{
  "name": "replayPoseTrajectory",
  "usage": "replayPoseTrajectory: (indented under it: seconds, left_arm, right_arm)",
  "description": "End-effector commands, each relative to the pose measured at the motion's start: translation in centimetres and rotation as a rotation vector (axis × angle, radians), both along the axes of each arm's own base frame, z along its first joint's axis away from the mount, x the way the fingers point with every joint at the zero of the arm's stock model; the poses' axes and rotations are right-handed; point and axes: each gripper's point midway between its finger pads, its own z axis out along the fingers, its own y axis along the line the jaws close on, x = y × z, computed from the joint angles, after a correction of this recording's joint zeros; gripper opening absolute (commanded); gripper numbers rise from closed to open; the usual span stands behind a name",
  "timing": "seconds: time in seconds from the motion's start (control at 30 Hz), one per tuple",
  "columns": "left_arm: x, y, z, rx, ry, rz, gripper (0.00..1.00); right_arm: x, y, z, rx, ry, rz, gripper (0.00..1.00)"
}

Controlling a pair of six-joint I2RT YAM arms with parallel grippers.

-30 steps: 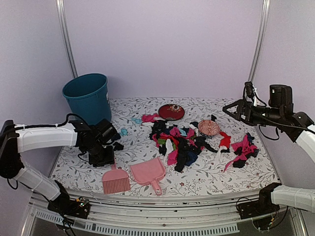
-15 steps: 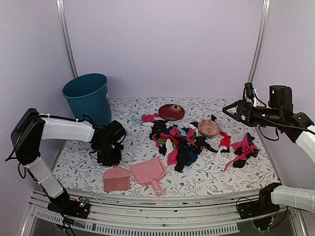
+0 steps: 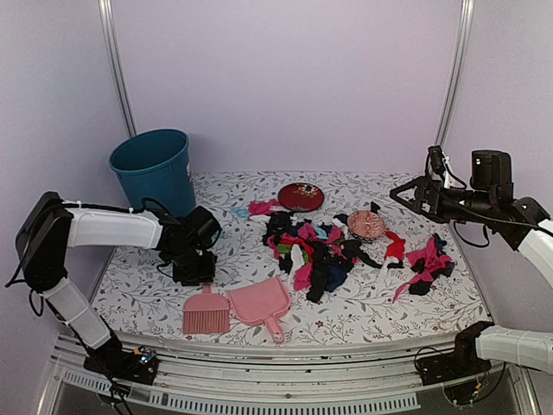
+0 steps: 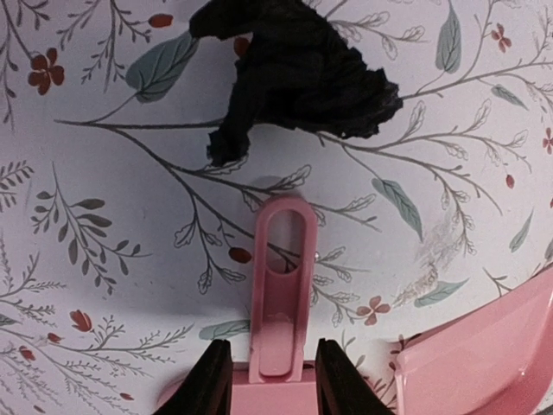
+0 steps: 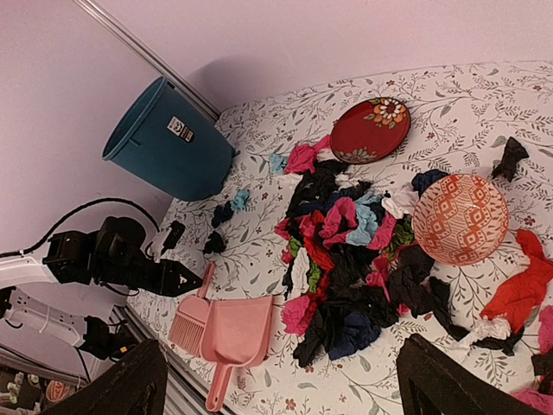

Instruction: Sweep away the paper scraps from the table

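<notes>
The paper scraps (image 3: 315, 251) lie in a heap of black, pink, red, green and blue bits mid-table (image 3: 380, 303), with more (image 3: 429, 264) at the right; the heap also shows in the right wrist view (image 5: 354, 259). One black scrap (image 4: 298, 69) lies just beyond the pink brush's handle (image 4: 282, 285). My left gripper (image 3: 194, 268) is low over the table; in its wrist view the left gripper (image 4: 266, 380) is open, with a finger on each side of the handle's base. My right gripper (image 3: 406, 192) is open and empty, high at the right; in its own view the right gripper (image 5: 285, 380) looks down on the table.
The pink brush (image 3: 205, 313) and pink dustpan (image 3: 262, 304) lie side by side near the front edge. A teal bin (image 3: 154, 171) stands at the back left. A dark-red plate (image 3: 301, 196) and a pink patterned dish (image 3: 367, 225) sit among the scraps.
My left arm has swung right and forward, bringing its gripper over the brush handle. The right arm has hardly moved.
</notes>
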Motion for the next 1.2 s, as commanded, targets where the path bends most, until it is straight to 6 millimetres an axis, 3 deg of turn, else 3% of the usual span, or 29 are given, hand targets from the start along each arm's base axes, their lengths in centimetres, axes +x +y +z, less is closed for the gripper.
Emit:
replayPoseTrajectory:
  seconds: [0.0,0.33,0.5,0.7,0.87,1.17]
  left_arm:
    - [0.6,0.3,-0.6,0.031,0.005,-0.010,0.35]
    - [-0.3,0.0,-2.5,0.021,0.065,-0.025,0.31]
    - [-1.3,0.1,-2.1,0.037,0.126,-0.058,0.30]
    - [-2.9,1.6,-1.3,0.113,0.194,-0.140,0.28]
    - [-3.2,1.8,-1.9,0.113,0.200,-0.161,0.24]
    - [-2.1,-0.6,-1.9,0.032,0.182,-0.205,0.14]
  right_arm:
    - [0.2,0.5,0.6,0.017,-0.006,0.023,0.94]
    - [0.1,0.5,0.2,0.024,0.004,0.017,0.94]
    - [-0.2,0.3,-0.2,0.032,0.013,0.007,0.94]
    - [-0.2,0.2,-0.2,0.033,0.015,0.002,0.94]
    - [-0.2,0.3,-0.3,0.034,0.018,0.005,0.94]
    - [-0.1,0.5,-0.3,0.034,0.018,0.016,0.94]
